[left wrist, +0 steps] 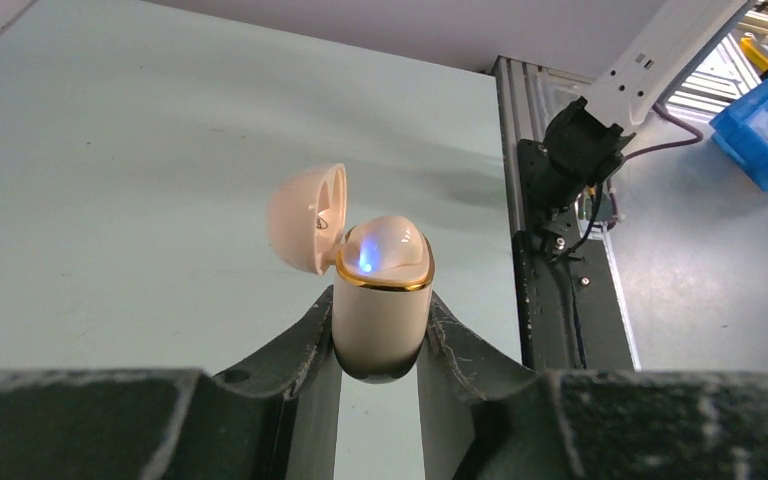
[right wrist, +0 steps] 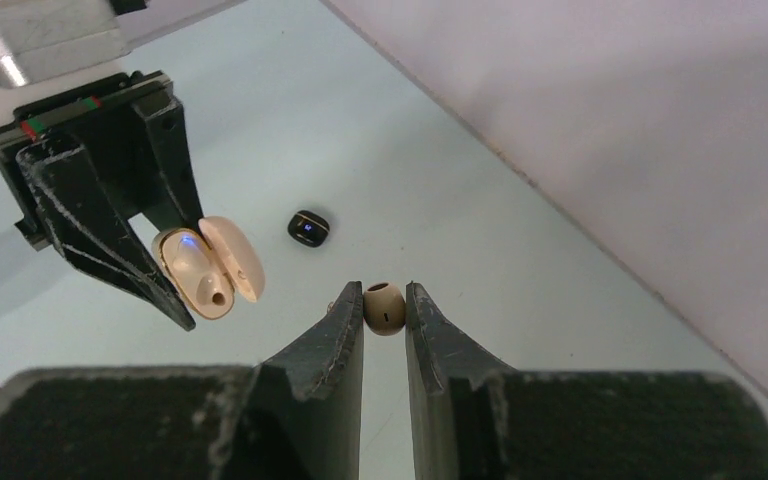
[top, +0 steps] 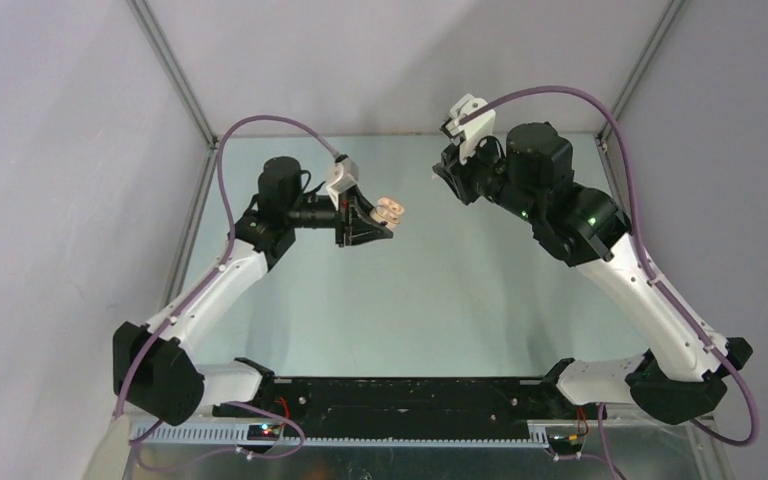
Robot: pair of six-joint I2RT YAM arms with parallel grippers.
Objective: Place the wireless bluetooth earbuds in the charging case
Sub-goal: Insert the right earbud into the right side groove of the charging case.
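Note:
My left gripper point(left wrist: 380, 305) is shut on the body of a beige charging case point(left wrist: 378, 325) with a gold rim and holds it upright above the table. Its lid point(left wrist: 305, 215) is swung open. A beige earbud point(left wrist: 388, 245) appears to sit in the case, beside a blue glow. My right gripper point(right wrist: 384, 292) is shut on a second beige earbud point(right wrist: 384, 307), pinched at the fingertips. That earbud hangs in the air to the right of the open case point(right wrist: 208, 265), apart from it. In the top view the case point(top: 393, 209) and the left gripper point(top: 380, 218) face the right gripper point(top: 443, 172) across a gap.
A small black rounded case point(right wrist: 309, 227) with a blue light lies on the pale green table point(right wrist: 260, 120) beyond both grippers. A grey wall point(right wrist: 610, 130) runs along the table's right edge. The black base rail point(left wrist: 550, 290) lies along the near edge.

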